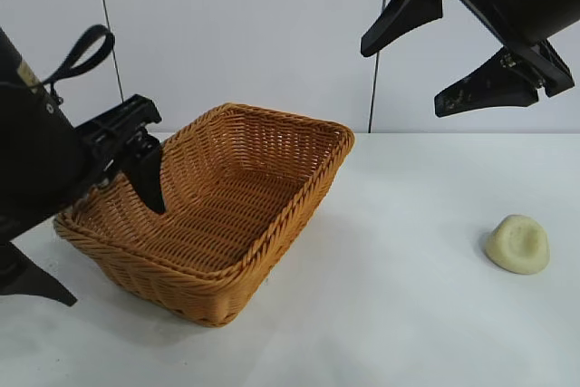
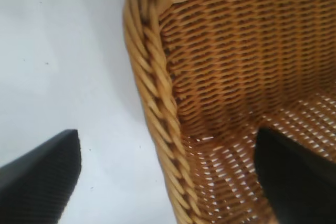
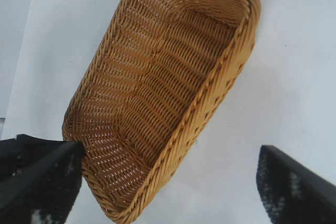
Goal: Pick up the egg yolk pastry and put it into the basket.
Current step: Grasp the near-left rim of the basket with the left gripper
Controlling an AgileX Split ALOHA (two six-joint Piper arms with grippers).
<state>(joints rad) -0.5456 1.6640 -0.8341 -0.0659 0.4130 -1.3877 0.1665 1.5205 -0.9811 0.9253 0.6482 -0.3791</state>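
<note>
Pastry on bench, well right of basket | right claw high above pastry, wide open, empty | left claw open astride basket's left rim, empty | risk: soft dome squashes or slips.

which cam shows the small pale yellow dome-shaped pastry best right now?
Exterior view, and it is the only one. The small pale cream-yellow dome-shaped pastry lies in full sight on the white table, apart from the orange-brown woven wicker basket. Both wrist views show basket and table; the pastry appears in neither.
</note>
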